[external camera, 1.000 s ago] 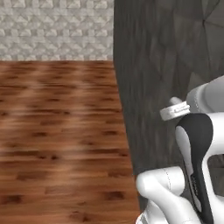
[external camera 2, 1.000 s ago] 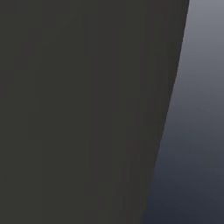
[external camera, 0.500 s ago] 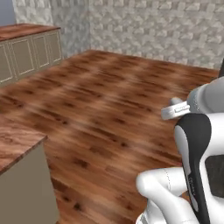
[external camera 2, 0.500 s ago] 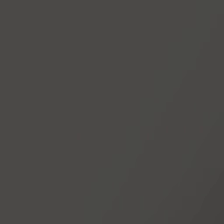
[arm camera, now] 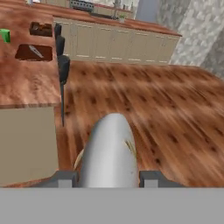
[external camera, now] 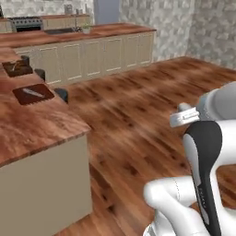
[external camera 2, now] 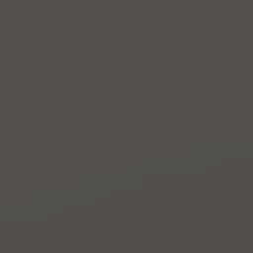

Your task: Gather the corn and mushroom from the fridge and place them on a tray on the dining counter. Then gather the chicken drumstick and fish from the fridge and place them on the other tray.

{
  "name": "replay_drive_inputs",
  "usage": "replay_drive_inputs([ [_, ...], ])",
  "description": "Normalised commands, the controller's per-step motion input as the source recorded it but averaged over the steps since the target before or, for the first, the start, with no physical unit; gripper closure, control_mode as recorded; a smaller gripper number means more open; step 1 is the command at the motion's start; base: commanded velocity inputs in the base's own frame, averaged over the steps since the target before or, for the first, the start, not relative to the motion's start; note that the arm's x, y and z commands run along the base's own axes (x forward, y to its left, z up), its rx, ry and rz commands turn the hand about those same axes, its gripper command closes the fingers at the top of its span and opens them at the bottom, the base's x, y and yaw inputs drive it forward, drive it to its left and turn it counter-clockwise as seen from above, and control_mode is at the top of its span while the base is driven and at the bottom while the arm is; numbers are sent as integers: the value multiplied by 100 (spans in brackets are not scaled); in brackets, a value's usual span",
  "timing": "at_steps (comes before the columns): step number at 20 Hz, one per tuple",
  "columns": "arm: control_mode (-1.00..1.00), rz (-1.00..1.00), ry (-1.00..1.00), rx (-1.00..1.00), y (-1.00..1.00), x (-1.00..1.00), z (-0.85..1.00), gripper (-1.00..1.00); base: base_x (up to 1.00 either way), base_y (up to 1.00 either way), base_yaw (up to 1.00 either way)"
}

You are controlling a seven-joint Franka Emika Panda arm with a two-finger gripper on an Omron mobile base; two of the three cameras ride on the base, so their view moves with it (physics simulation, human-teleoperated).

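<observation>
The wooden floor [external camera: 138,115] is the largest thing here, brown planks running from the near foreground to the stone-patterned back wall [external camera: 184,23]. Out from that wall juts a run of cream cabinets [external camera: 101,55] with a wooden top, carrying a sink, with a stove in a separate counter behind it.

Next in size is the dining surface [external camera: 32,120], a wood-topped counter with a pale beige side panel, at the left of the left base view and at the left of the hand view too [arm camera: 26,83]. Dark stools [arm camera: 63,70] stand in a row along its edge. On this surface lie two dark brown trays. The nearer tray [external camera: 33,94] holds a small pale item that is too small to name; the farther tray [external camera: 17,68] sits behind it, well apart, with something light on it as well. A small green object [arm camera: 5,35] lies at the left edge of the hand view, near the farther tray.

The right base view is a flat dark grey.

The fish [arm camera: 109,153], silver-grey with a yellowish fin showing at its side, sits between the two dark fingers of the tool [arm camera: 108,178]. The tool is closed on the fish, held above the floor, just beside the near corner of the dining surface and well apart from both trays.
</observation>
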Motion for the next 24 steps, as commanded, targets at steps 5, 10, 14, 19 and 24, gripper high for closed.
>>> replay_drive_inputs([
  [5,100,0,0,0,0,0,0,100,70,-100,42],
  [10,100,0,0,0,0,0,0,100,96,-100,32],
  [14,100,0,0,0,0,0,0,100,100,-99,27],
  [19,100,0,0,0,0,0,0,100,100,-94,40],
  [24,100,0,0,0,0,0,0,100,100,-80,44],
])
